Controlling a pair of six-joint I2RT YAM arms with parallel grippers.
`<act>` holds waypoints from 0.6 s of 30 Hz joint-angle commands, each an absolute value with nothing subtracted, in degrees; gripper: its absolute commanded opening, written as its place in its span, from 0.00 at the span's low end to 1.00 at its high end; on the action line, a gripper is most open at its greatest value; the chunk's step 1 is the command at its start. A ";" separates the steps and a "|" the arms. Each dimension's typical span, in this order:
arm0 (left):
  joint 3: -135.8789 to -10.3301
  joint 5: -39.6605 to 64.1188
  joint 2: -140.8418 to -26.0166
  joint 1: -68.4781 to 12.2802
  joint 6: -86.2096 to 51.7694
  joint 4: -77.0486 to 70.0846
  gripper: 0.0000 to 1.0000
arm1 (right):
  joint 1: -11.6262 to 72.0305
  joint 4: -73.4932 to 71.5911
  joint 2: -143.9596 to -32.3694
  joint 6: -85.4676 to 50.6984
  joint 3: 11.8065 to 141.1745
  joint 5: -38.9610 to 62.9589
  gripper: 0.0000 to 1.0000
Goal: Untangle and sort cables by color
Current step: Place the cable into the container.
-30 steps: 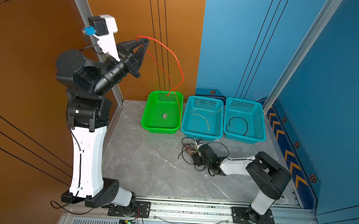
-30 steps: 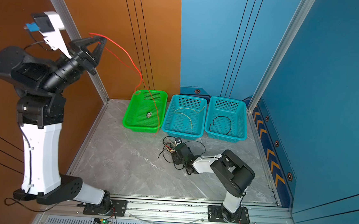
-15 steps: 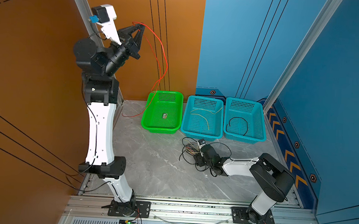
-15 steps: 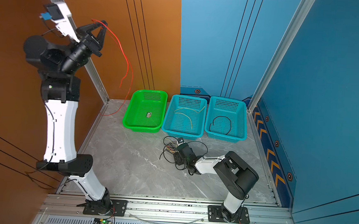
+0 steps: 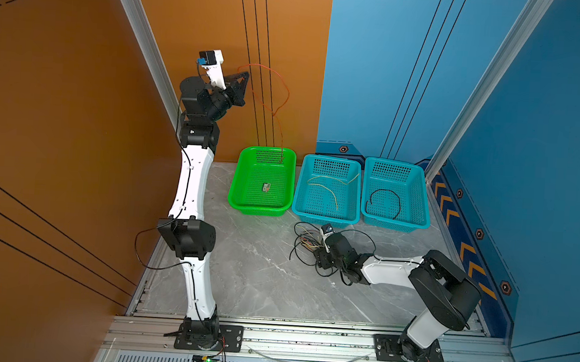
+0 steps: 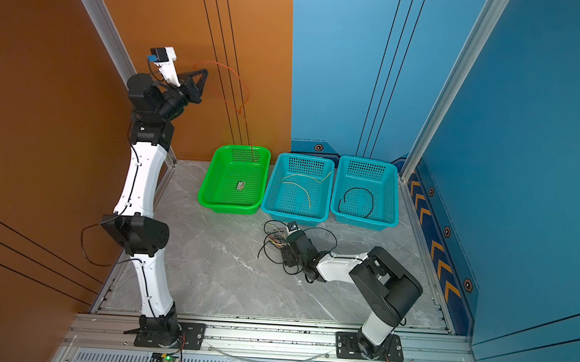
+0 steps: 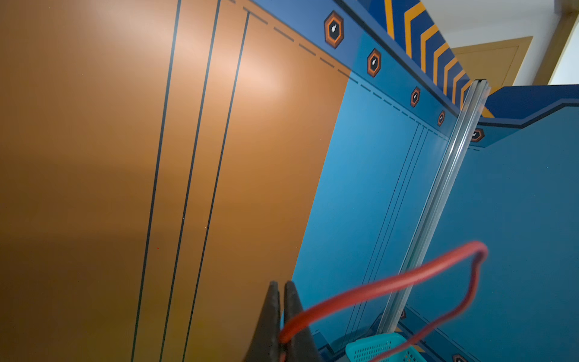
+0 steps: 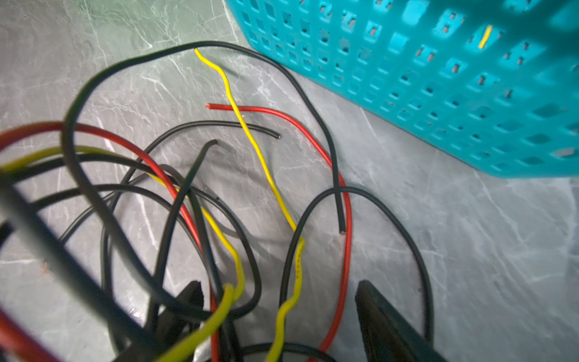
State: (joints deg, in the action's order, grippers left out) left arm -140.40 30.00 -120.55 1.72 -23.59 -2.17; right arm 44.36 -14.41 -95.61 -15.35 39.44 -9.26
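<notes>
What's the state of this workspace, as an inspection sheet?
Surface: grey marbled tabletop.
Job's things: tangled pile of thin red, yellow and black cables on tabletop; thin red cable held aloft, end at green perforated plastic basket; yellow cable in middle teal basket; black cable in end teal basket.
Clutter: small label-like scrap in green basket.
Hands: left hand shut on red cable, high up; right hand open at the tangle.
Cables: black arm cable looping off left arm.
Surroundings: orange and blue wall panels.
</notes>
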 commanded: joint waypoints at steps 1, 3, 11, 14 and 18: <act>-133.02 27.41 -119.92 1.28 -18.60 -4.89 0.00 | 44.08 -12.49 -95.20 -16.35 39.22 -8.61 0.75; -127.27 25.70 -119.20 0.84 -16.30 -5.89 0.00 | 44.02 -12.23 -95.36 -16.35 39.43 -8.48 0.75; -108.34 20.32 -116.55 -2.02 -10.68 -7.56 0.00 | 43.25 -11.01 -96.15 -15.75 40.84 -8.09 0.75; -102.55 16.72 -116.22 -3.45 -8.08 -7.04 0.00 | 42.98 -10.57 -96.17 -15.56 41.22 -7.91 0.75; -99.44 12.92 -117.86 -4.38 -7.30 -3.40 0.01 | 42.86 -9.61 -95.19 -15.56 41.35 -7.58 0.75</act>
